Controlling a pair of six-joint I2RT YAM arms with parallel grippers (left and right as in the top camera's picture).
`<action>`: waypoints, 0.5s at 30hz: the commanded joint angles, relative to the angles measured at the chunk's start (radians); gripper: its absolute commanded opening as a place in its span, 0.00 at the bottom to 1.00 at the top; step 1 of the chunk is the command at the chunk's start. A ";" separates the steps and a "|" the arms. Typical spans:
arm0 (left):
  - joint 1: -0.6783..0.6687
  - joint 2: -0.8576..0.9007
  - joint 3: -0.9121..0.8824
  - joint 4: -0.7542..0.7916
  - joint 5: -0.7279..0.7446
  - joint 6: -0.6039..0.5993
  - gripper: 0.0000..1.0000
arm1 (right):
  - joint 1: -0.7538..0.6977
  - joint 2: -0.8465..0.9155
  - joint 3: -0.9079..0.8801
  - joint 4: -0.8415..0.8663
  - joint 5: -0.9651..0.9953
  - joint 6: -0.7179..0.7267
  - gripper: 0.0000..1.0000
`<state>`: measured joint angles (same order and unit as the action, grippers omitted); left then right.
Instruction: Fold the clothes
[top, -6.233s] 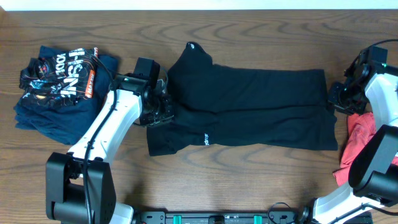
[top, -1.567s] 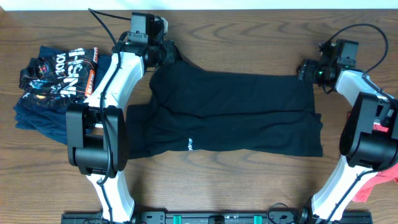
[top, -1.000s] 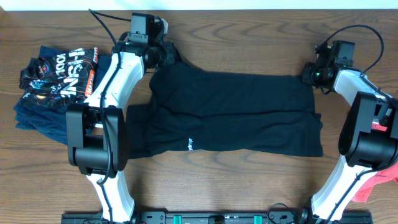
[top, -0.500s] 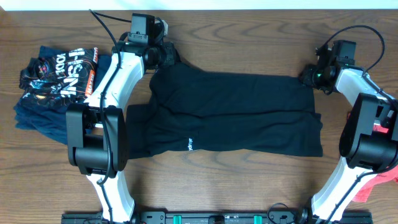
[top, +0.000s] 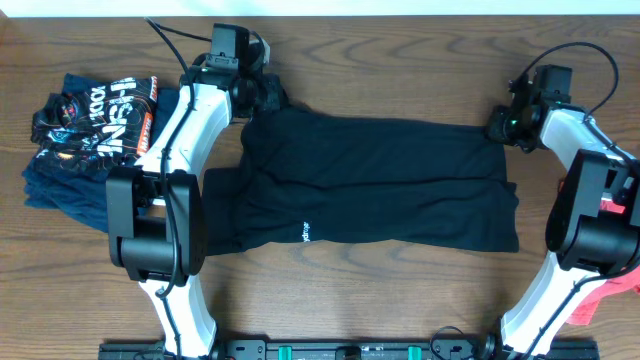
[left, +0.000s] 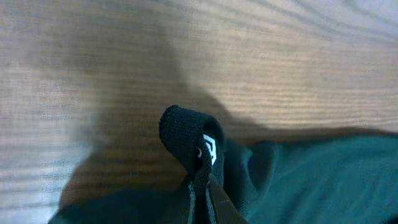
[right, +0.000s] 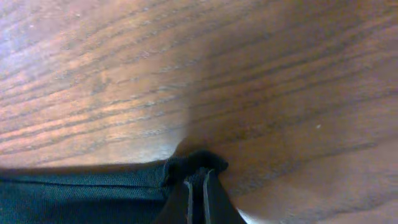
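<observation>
A black garment (top: 370, 185) lies spread across the middle of the wooden table, partly folded lengthwise. My left gripper (top: 268, 92) is shut on its far left corner, which shows as a pinched black fold with a small white logo in the left wrist view (left: 186, 134). My right gripper (top: 498, 126) is shut on the garment's far right corner, a small black bunch in the right wrist view (right: 198, 164). The right corner sits low over the table, the left one higher.
A folded dark blue shirt with a printed graphic (top: 95, 135) lies at the left. A red garment (top: 605, 285) lies at the right edge, partly behind my right arm. The table's far edge (top: 400, 12) runs just beyond both grippers.
Since six seconds ago both grippers took hold of the garment's far corners and it shifted left. Over the last second the grippers barely moved.
</observation>
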<state>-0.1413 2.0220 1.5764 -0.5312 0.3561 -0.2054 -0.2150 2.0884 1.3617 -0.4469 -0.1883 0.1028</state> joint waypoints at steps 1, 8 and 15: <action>-0.002 -0.085 0.012 -0.038 -0.001 0.002 0.06 | -0.023 -0.068 0.023 -0.032 0.060 0.017 0.01; -0.002 -0.211 0.012 -0.292 -0.001 0.002 0.06 | -0.024 -0.214 0.025 -0.206 0.118 0.015 0.01; -0.002 -0.254 0.011 -0.583 -0.002 0.003 0.06 | -0.023 -0.271 0.025 -0.483 0.204 0.016 0.01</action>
<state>-0.1413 1.7687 1.5806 -1.0603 0.3599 -0.2050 -0.2298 1.8278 1.3800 -0.8772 -0.0650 0.1135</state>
